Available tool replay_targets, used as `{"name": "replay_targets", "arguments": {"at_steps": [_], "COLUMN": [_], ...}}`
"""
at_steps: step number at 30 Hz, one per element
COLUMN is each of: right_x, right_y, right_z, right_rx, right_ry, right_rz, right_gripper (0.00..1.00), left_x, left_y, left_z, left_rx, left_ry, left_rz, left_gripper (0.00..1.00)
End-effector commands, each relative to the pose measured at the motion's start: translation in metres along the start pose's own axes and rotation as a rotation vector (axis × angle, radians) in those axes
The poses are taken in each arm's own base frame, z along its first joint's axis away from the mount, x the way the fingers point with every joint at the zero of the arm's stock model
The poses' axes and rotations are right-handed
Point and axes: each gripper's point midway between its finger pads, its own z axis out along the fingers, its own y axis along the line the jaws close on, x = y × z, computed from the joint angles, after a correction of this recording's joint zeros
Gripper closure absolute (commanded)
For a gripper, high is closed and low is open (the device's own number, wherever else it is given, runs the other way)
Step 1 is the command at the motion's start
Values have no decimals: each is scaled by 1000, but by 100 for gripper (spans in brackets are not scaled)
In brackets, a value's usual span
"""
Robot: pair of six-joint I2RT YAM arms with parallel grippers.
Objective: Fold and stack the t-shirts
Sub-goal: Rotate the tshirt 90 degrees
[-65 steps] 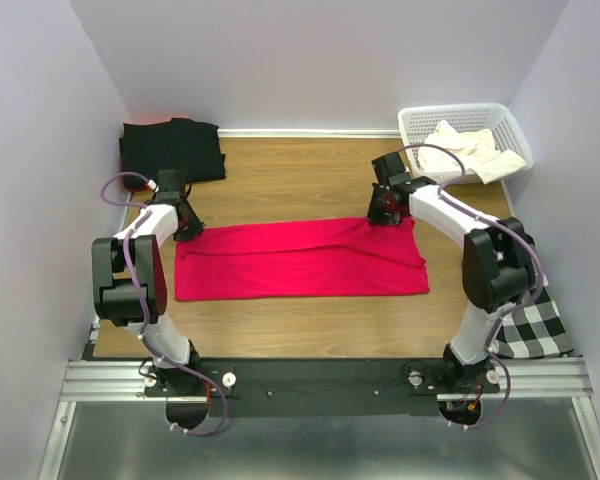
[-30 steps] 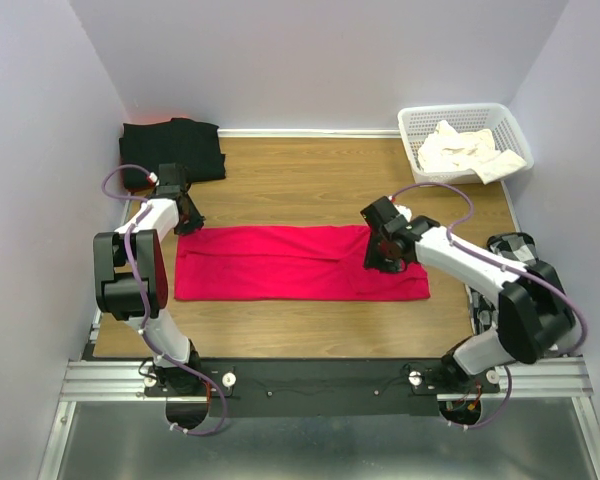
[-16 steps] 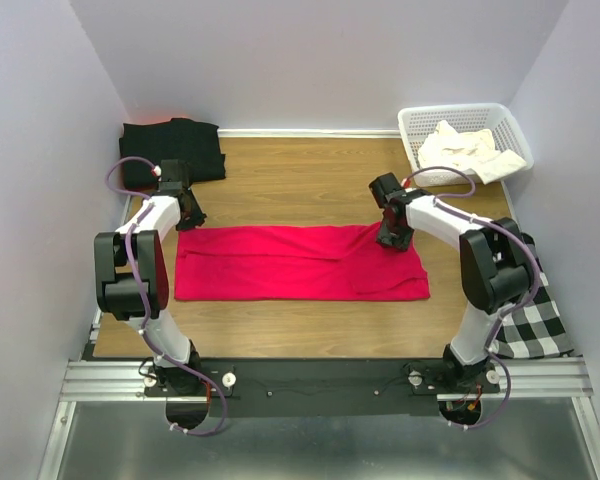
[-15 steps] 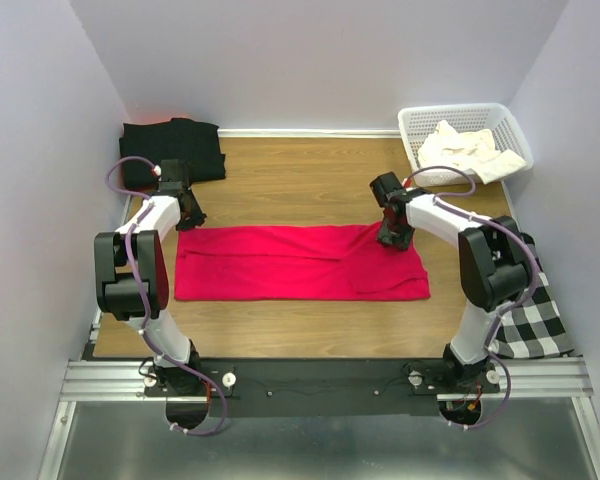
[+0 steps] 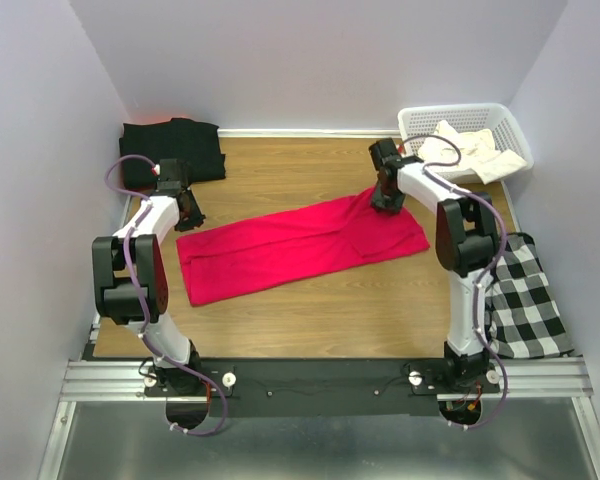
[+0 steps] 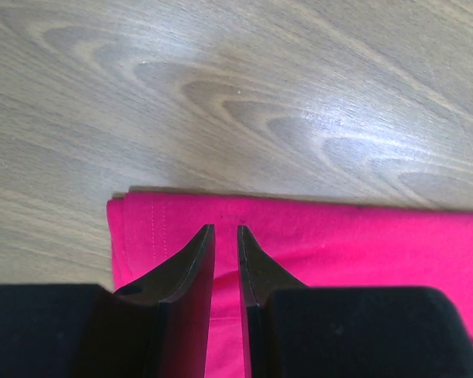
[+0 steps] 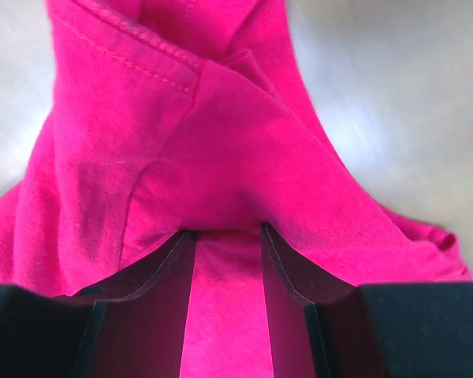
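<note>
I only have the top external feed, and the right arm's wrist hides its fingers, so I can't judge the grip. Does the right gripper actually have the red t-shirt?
Observer: No. In the right wrist view the right gripper is part open at a bunched fold of the red t-shirt, with no cloth pinched between its fingers.
Operator: And the left one?
Observer: The left gripper has its fingers almost together, with the tips in the air above the shirt near a corner, just short of its edge. They don't pinch any cloth.
Operator: Is the cloth flat there?
Observer: Yes, it lies flat on the wooden table, with a stitch line along its side edge.
</note>
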Motion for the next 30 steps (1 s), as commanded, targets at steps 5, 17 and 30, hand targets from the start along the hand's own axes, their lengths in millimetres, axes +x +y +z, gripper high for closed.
{"name": "replay_targets", "arguments": {"at_steps": [5, 17, 30], "right_x": [-68, -141, 65], "right_y": [57, 85, 200], "right_z": [50, -47, -161], "right_rx": [-94, -214, -543], "right_ry": [-67, -325, -220], "right_rz": [-132, -204, -576], "right_gripper": [53, 52, 50], "left_x": [2, 14, 21], "left_y": [-12, -38, -82], "left_z": [-17, -16, -2], "left_rx": [67, 159, 202], "left_ry": [-9, 21, 31], "left_rz": [40, 97, 158], "left_gripper": [74, 74, 74]}}
